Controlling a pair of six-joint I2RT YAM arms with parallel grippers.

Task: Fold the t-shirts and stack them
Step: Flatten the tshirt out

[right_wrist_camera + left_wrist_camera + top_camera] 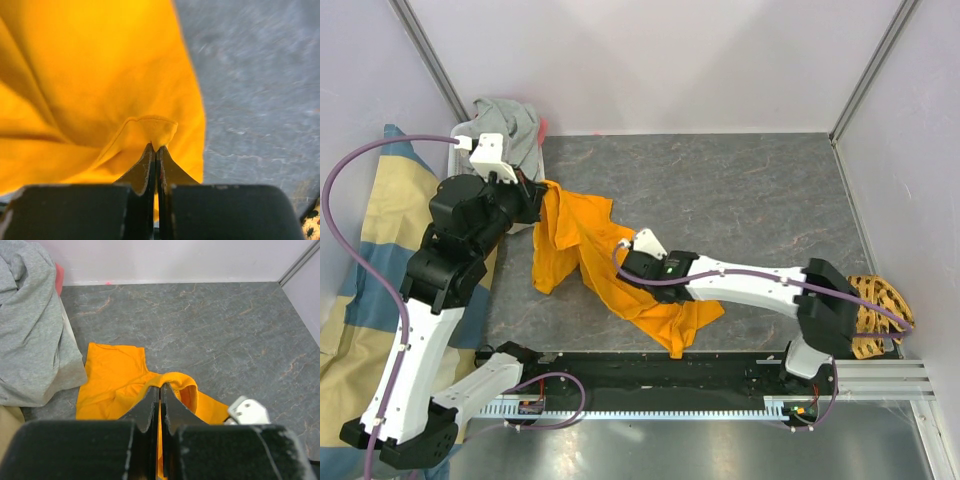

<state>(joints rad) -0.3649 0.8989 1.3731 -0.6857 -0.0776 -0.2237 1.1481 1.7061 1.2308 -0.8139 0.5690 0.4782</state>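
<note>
The orange t-shirt lies crumpled on the grey table, stretched from upper left to lower right. My left gripper is shut on a fold of its upper left edge; the left wrist view shows the orange cloth pinched between the jaws at the left gripper. My right gripper is shut on a fold near the shirt's middle; in the right wrist view the orange cloth is bunched at the right gripper. The grey t-shirt lies heaped at the back left and also shows in the left wrist view.
A cream-and-blue cloth hangs off the table's left side. A yellow cloth with a dark print lies at the right edge behind my right arm. White walls close in the back and sides. A black rail runs along the near edge.
</note>
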